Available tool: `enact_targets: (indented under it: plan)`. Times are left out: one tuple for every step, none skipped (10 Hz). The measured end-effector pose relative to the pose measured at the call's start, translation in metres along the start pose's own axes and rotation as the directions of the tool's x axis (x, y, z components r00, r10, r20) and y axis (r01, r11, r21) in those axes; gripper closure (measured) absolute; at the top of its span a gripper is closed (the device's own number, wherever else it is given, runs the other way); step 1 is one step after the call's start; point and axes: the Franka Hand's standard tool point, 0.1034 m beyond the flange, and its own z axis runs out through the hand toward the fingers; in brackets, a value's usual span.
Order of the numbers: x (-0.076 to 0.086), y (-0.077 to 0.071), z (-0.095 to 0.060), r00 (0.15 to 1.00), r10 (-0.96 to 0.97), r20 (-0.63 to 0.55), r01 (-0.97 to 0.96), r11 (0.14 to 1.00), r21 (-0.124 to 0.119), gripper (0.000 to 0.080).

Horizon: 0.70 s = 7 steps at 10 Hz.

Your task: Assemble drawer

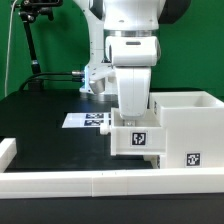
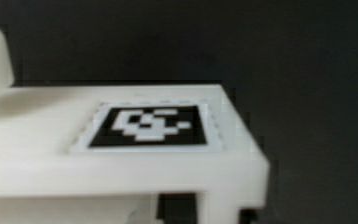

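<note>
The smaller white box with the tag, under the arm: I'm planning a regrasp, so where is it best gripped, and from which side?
Probably from above, pinching a thin upright wall of the smaller white box. Its open top faces up, and the large drawer housing blocks the exterior view's right side. The gripper itself is hidden behind the arm.

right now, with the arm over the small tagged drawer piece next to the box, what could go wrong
1. The gripper's fingertips are hidden behind the small tagged piece, so the grasp cannot be checked; it may slip or tilt.
2. That piece sits tight against the open drawer box, so a sideways push could jam or shove the box.
3. The white front rail lies just below, so lowering further could catch it.
</note>
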Motion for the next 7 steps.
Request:
enact_targets:
  plan:
    - [-0.0004,0.0001,-0.0001,1.000,0.001,0.000,-0.001,1.000,0.000,0.0757]
    - [-0.0005,0.0001,0.0000,1.000,0.002,0.000,-0.002,1.000,0.000,0.0757]
    - [-0.0010,0.0001,0.0002,1.000,-0.005,0.000,0.005,1.000,0.000,0.0757]
    - [-0.0036,0.0005,0.0006,0.999,-0.036,0.002,0.036,0.999,0.001,0.0757]
    - [-0.0031,0.0000,0.0004,0.999,-0.046,0.004,0.046,0.999,0.003,0.0757]
    - [-0.0036,0.0004,0.0002,0.999,-0.050,0.006,0.050,0.999,0.003,0.0757]
    - [-0.0039,0.0006,0.0002,0.999,-0.050,0.007,0.050,0.999,0.003,0.0757]
